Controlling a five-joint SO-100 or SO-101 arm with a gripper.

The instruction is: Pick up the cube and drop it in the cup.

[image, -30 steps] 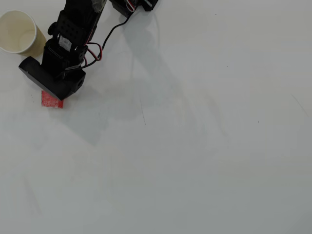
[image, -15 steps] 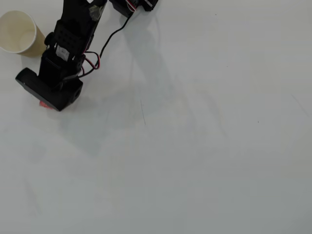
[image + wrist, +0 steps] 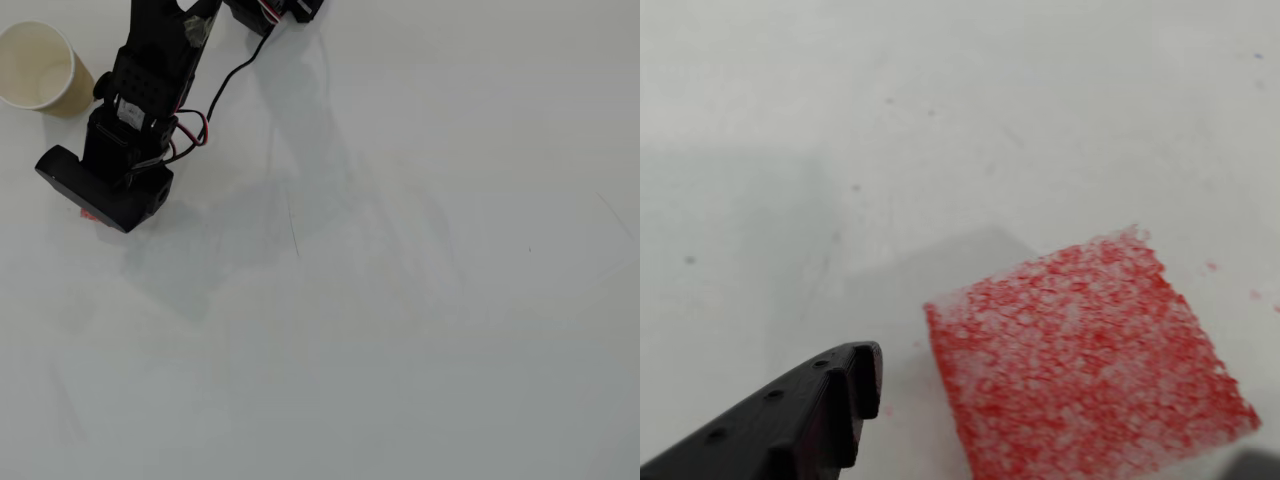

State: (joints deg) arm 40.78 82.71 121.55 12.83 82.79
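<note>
The red cube (image 3: 1085, 365), speckled whitish, fills the lower right of the wrist view and rests on the white table. In the overhead view only a sliver of it (image 3: 87, 213) shows under the arm's head. My gripper (image 3: 1060, 425) is low over the cube with its jaws open on either side. The black left finger (image 3: 810, 410) stands a small gap away from the cube's left side; the other finger barely shows at the bottom right corner. In the overhead view the gripper (image 3: 95, 205) is hidden below the black wrist. The tan cup (image 3: 38, 68) stands upright at the far left, beyond the arm.
The black arm (image 3: 150, 80) reaches in from the top left, with red and black wires (image 3: 195, 125) looping beside it. The white table (image 3: 400, 300) stretches to the right and front.
</note>
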